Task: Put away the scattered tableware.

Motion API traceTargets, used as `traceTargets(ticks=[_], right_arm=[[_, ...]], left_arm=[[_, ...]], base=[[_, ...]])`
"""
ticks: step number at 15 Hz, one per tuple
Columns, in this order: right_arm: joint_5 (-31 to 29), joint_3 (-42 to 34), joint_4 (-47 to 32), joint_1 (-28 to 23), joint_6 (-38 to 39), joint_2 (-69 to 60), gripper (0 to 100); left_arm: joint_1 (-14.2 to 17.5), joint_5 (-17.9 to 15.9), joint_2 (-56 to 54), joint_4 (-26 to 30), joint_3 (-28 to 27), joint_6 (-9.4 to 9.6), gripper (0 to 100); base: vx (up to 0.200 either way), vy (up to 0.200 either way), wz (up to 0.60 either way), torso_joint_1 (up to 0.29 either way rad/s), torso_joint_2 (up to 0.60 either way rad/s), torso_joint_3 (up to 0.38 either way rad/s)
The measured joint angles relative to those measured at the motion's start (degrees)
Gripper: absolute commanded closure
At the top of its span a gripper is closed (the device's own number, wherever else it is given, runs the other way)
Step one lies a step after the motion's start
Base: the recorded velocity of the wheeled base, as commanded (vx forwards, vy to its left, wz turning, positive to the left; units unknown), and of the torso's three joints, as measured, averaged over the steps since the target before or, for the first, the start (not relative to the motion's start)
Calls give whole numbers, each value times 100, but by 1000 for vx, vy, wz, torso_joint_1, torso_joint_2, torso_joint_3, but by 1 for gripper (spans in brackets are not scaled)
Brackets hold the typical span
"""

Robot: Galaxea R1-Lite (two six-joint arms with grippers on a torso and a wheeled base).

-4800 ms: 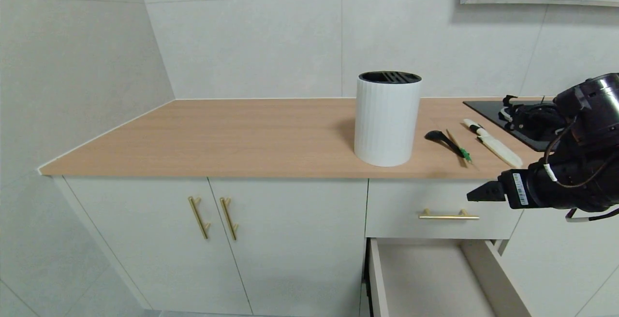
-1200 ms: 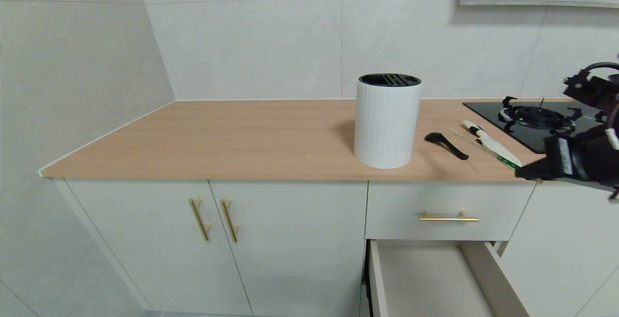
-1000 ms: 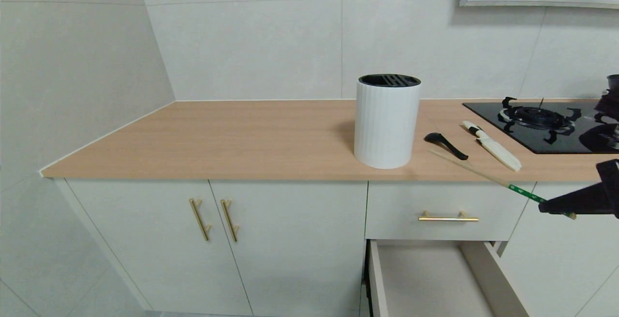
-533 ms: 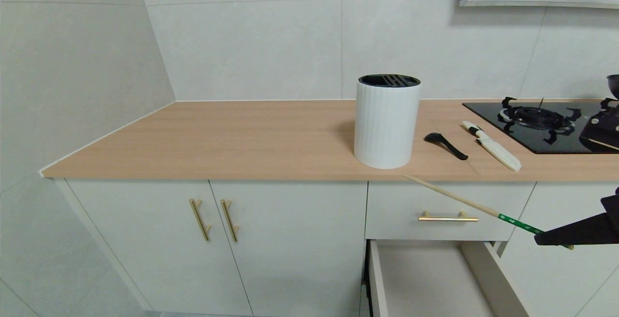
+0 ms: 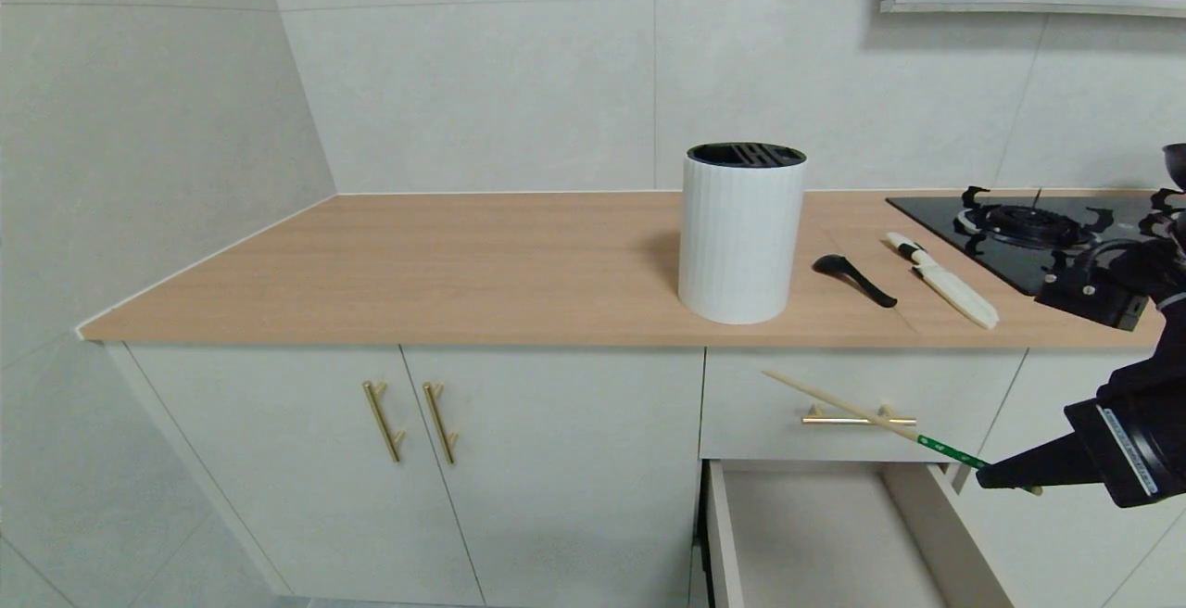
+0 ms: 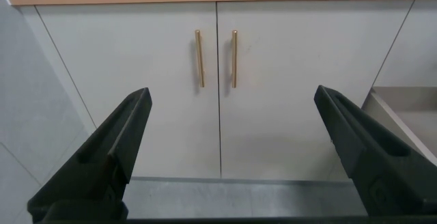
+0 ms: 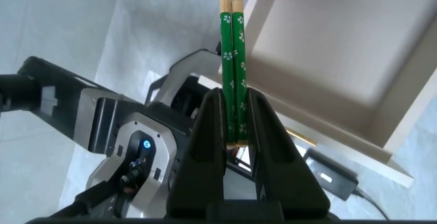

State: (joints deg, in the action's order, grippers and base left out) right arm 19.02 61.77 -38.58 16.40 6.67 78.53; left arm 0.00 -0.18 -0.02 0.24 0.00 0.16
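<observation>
My right gripper [image 5: 1005,476] is shut on the green-banded end of a pair of wooden chopsticks [image 5: 871,418]. It holds them in front of the cabinet, above the open lower drawer [image 5: 913,515]. In the right wrist view the chopsticks [image 7: 231,53] run out from the right gripper [image 7: 231,138] past the drawer's edge. A black spoon [image 5: 852,276] and a white knife [image 5: 945,281] lie on the wooden counter [image 5: 463,265], right of a tall white utensil holder [image 5: 740,233]. My left gripper [image 6: 232,98] is open, low down, facing the cabinet doors [image 6: 218,87].
A black gas hob [image 5: 1028,223] sits at the counter's right end. The closed upper drawer has a gold handle [image 5: 857,418] just behind the chopsticks. Two cabinet doors with gold handles [image 5: 408,418] stand to the left. A tiled wall bounds the counter on the left.
My right gripper took the chopsticks off the counter beside the spoon, carried them right, then down past the counter edge to just above the open drawer.
</observation>
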Motion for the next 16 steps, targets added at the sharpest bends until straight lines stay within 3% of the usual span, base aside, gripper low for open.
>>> traceTargets(ticks=[16], right_arm=[[2, -41, 16, 5, -7, 232, 100]], left_arm=[[0, 2, 0, 2, 0, 0, 0]], base=[[0, 0, 0, -129, 411, 271]])
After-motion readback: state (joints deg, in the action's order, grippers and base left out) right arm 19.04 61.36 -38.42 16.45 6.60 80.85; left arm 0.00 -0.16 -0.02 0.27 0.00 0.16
